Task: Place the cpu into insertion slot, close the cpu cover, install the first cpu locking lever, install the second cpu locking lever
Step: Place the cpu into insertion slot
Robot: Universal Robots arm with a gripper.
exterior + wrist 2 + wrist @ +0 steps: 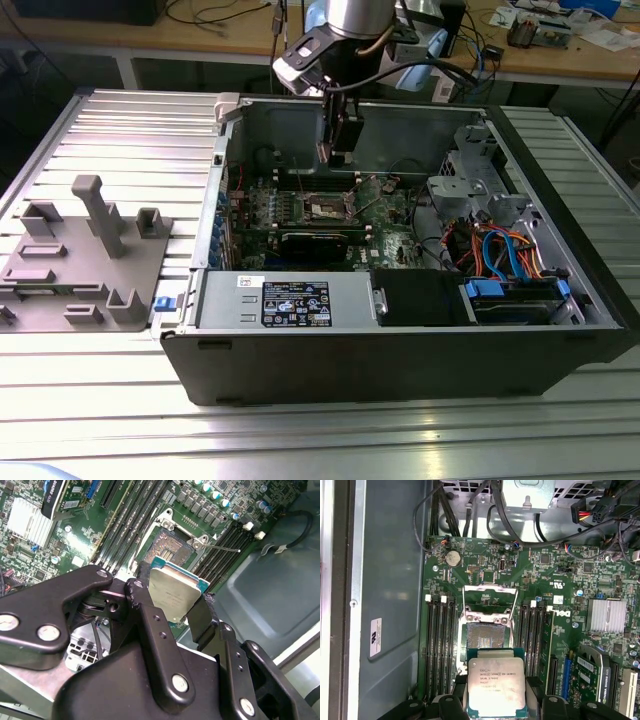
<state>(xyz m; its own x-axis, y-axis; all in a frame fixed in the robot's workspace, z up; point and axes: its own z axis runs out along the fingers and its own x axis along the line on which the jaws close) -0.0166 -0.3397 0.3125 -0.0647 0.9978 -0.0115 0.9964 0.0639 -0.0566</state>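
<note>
Between the jaws sits the chip [175, 594] - the 2 black fingers [145, 612] of the gripper [174, 597] are closed on its opposite edges, its silver-grey top facing the wrist cameras. In the first wrist view the chip [496, 686] shows its green rim around the metal top, with the gripper [496, 704] clamped at either side.

Just past the fingertips, and apart from the chip, lies the socket [485, 636], its grey-gold contact field bare; the second wrist view shows it too [172, 547]. On the far side of the socket from the jaws the cover [489, 588] is swung open, and the green board shows through its window. A thin wire lever [222, 547] juts out from one corner of the socket, unlatched.

Long black memory slots [440, 645] run along both sides of the socket on the green motherboard [485, 565], and a finned silver heat sink [607, 616] sits well off to one side of the jaws.

Farther out, the exterior view shows the gripper [340, 150] hanging inside the open computer case [400, 365] - above the socket [328, 207], not touching it. The case lies on a ribbed metal table [120, 110], with a grey fixture plate [80, 250] beside it on the exterior view's left.
</note>
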